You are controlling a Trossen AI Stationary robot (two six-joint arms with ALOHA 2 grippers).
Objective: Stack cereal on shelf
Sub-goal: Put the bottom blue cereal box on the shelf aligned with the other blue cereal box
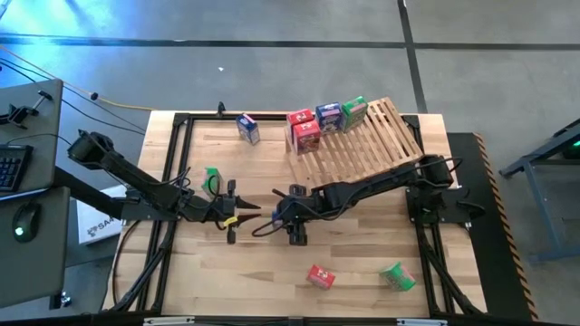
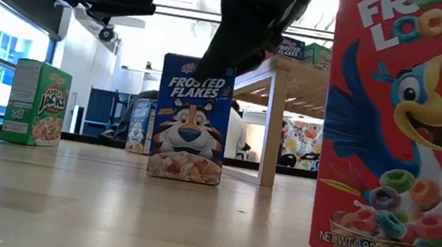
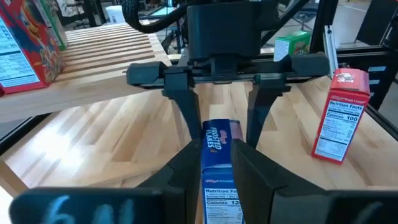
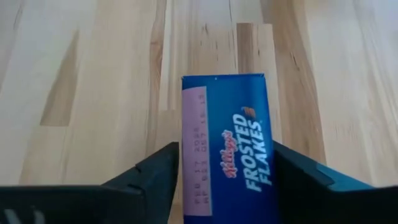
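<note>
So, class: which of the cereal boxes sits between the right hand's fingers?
The blue Frosted Flakes box, standing mid-table between the right hand's fingers. The others stand apart, on the shelf or table.

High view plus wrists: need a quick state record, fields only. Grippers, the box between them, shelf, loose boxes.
left gripper: open, empty, mid-table, facing the right gripper
right gripper: mid-table, at the Frosted Flakes box
Frosted Flakes box: upright on the table
shelf: far right of the table
shelf boxes: four at its far end, two red, one blue, one green
loose boxes: blue box far side; Apple Jacks box left; Froot Loops box and green box near edge
</note>
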